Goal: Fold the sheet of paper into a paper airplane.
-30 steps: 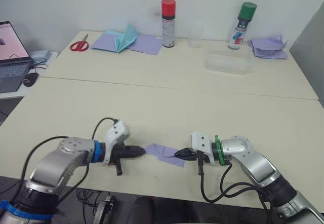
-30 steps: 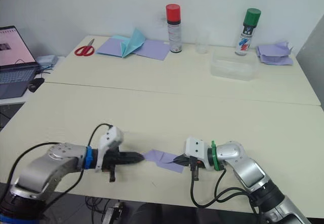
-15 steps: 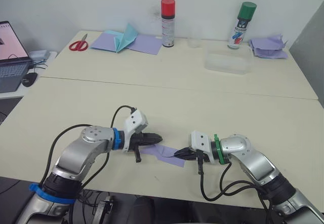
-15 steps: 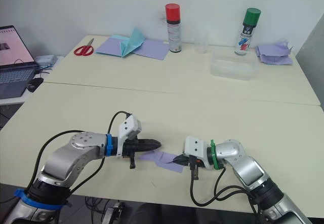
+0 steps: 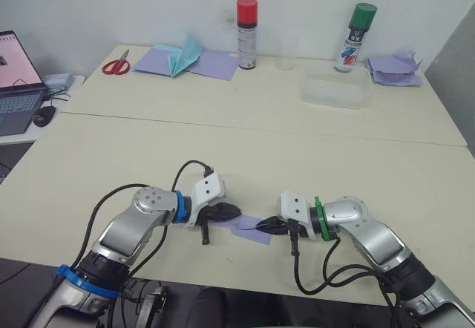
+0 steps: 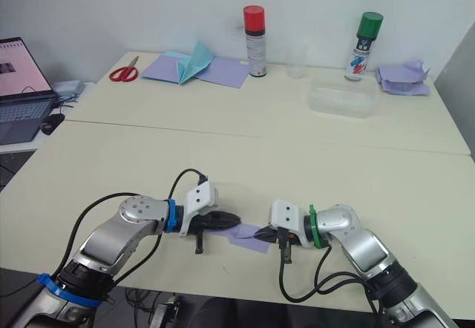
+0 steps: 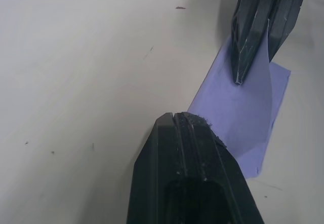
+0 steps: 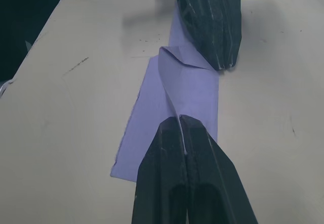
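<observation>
Two big pale tabletops are carrying everything but the laptop. One laptop [image 5: 16, 83] is sitting at the far left, and its left side is getting cut off by the edge. Two arms are reaching in, each with one black claw.

At the far side, two spray cans are standing up: a red-capped can [image 5: 246, 33] and a green-capped can [image 5: 354, 36]. One clear plastic tray [image 5: 335, 90] is lying near the green one, and it is hard to make out. One pair of red scissors [image 5: 116, 66] is lying far left. Purple sheets with a teal peaked piece [image 5: 185, 59] are lying beside the scissors. One wrinkly heap of purple papers [image 5: 393, 69] is sitting at the far right.

One small lavender paper airplane [image 5: 249, 226] is lying flat at the near edge, between the two claws. It is looking like a folded wedge with one flap lifting up.

The left claw [image 5: 231, 211] is pressed together and is covering the paper's left tip. The right claw [image 5: 264, 225] is pinching the lifted flap of the paper airplane.
</observation>
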Robot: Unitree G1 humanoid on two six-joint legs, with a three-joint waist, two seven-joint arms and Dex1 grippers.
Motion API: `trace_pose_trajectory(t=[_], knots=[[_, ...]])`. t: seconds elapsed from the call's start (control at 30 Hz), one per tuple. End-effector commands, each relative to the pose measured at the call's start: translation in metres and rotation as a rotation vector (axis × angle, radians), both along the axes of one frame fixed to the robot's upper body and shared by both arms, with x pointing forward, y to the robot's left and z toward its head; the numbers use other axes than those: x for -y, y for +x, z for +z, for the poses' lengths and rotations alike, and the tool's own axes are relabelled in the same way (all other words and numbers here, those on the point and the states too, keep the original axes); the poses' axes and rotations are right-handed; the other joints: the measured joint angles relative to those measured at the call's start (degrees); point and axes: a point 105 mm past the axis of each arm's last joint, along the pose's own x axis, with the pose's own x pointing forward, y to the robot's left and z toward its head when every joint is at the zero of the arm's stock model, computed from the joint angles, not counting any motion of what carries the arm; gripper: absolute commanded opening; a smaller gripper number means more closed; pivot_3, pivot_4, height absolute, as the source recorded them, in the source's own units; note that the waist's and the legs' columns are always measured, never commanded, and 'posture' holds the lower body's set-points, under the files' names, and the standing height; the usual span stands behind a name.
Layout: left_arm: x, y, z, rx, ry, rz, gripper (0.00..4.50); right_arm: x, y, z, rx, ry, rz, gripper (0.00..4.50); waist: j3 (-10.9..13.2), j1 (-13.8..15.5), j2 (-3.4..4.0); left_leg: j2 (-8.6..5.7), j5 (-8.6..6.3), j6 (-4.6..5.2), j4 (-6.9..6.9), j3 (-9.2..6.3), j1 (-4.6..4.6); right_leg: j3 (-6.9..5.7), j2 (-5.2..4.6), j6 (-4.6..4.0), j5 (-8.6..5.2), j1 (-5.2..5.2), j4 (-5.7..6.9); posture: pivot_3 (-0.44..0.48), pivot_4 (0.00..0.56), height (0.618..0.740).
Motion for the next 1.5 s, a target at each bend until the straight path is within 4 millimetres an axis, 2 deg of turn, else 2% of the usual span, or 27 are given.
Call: trace_pose_trajectory(t=[0.03, 0.13, 0.23, 0.33, 0.43, 0.53, 0.57, 0.6, 0.67, 0.83, 1.03, 1.33, 1.5], knots=[[-0.002, -0.009, -0.022, -0.029, 0.075, -0.033, 0.0, 0.011, -0.002, 0.0, -0.042, -0.015, -0.007, 0.2, 0.0, 0.07, 0.01, -0.01, 0.0, 0.0, 0.0, 0.0, 0.0, 0.0, 0.0, 0.0, 0.0, 0.01, 0.0, 0.0, 0.15, 0.74], [-0.002, -0.01, -0.026, -0.024, 0.081, -0.03, 0.0, 0.016, -0.008, 0.014, -0.076, 0.014, 0.024, 0.98, 0.0, 0.33, 0.01, -0.08, 0.0, 0.0, 0.0, 0.01, -0.02, 0.01, -0.06, -0.01, 0.0, 0.02, -0.01, 0.0, 0.15, 0.74], [-0.002, -0.01, -0.026, -0.027, 0.078, -0.021, 0.0, 0.02, -0.012, 0.028, -0.09, 0.049, 0.019, 2.07, 0.0, 0.49, 0.01, -0.1, -0.01, 0.01, 0.05, 0.01, -0.07, 0.01, -0.09, -0.01, 0.01, 0.02, -0.03, 0.0, 0.15, 0.74], [-0.004, -0.011, -0.027, -0.022, 0.09, -0.026, 0.0, 0.028, -0.023, 0.041, -0.134, 0.06, 0.053, 3.12, 0.0, 0.53, 0.01, -0.1, -0.01, 0.01, 0.04, 0.01, -0.07, 0.01, -0.09, -0.01, 0.0, 0.02, -0.03, 0.0, 0.15, 0.74], [-0.004, -0.01, -0.027, -0.019, 0.09, -0.023, 0.0, 0.033, -0.029, 0.053, -0.157, 0.072, 0.068, 3.12, 0.0, 0.52, 0.01, -0.1, -0.01, 0.01, 0.05, 0.0, -0.07, 0.0, -0.09, -0.01, 0.0, 0.03, -0.04, 0.0, 0.15, 0.74], [-0.004, -0.011, -0.027, -0.018, 0.089, -0.024, 0.0, 0.017, -0.005, 0.079, -0.15, 0.233, -0.058, 3.12, 0.0, 0.15, 0.01, -0.05, -0.01, 0.01, 0.05, 0.01, -0.04, -0.01, -0.07, 0.0, 0.0, 0.03, -0.04, 0.0, 0.15, 0.74], [-0.004, -0.011, -0.027, -0.018, 0.089, -0.025, 0.0, 0.011, 0.005, 0.08, -0.138, 0.26, -0.112, 2.75, -0.01, -0.08, 0.03, -0.03, 0.0, 0.01, 0.04, 0.01, -0.04, 0.0, -0.05, 0.0, 0.0, 0.03, -0.02, 0.0, 0.15, 0.74], [-0.005, -0.012, -0.027, -0.019, 0.089, -0.027, 0.0, 0.007, 0.011, 0.078, -0.131, 0.268, -0.145, 2.56, -0.02, -0.02, 0.05, -0.02, 0.0, 0.01, 0.03, 0.0, 0.0, 0.01, -0.03, 0.0, 0.0, 0.03, 0.01, 0.0, 0.15, 0.74], [-0.005, -0.013, -0.027, -0.02, 0.091, -0.03, 0.0, -0.001, 0.023, 0.065, -0.11, 0.244, -0.216, 1.87, -0.03, 0.11, 0.05, -0.04, 0.0, 0.0, 0.02, -0.05, -0.03, -0.02, -0.02, 0.03, -0.01, 0.02, 0.0, 0.0, 0.15, 0.74], [-0.006, -0.014, -0.029, -0.024, 0.107, -0.042, 0.0, -0.015, 0.022, 0.026, -0.114, 0.151, -0.221, 0.02, -0.04, 0.41, 0.04, -0.17, -0.01, -0.01, 0.02, 0.02, -0.13, 0.06, -0.11, -0.02, 0.01, -0.04, -0.03, 0.0, 0.15, 0.74], [-0.01, -0.015, -0.03, -0.029, 0.12, -0.043, 0.0, -0.016, 0.011, 0.005, -0.134, 0.08, -0.177, 0.02, -0.04, 0.43, 0.04, -0.11, -0.02, 0.0, 0.01, 0.02, -0.12, -0.01, -0.1, -0.02, 0.01, -0.04, -0.02, 0.0, 0.15, 0.74], [-0.013, -0.016, -0.03, -0.035, 0.129, -0.04, 0.0, -0.018, 0.017, 0.014, -0.135, 0.172, -0.226, 0.02, -0.04, 0.07, 0.04, -0.02, -0.02, -0.01, 0.01, 0.05, -0.07, -0.06, -0.08, -0.01, 0.0, -0.04, -0.02, 0.0, 0.15, 0.74], [-0.013, -0.016, -0.031, -0.038, 0.131, -0.04, 0.0, -0.014, 0.013, -0.004, -0.124, 0.053, -0.202, 0.02, -0.04, 0.07, 0.05, -0.04, -0.02, -0.01, 0.01, 0.06, -0.08, -0.03, -0.08, -0.01, 0.0, -0.04, -0.02, 0.0, 0.15, 0.74]])
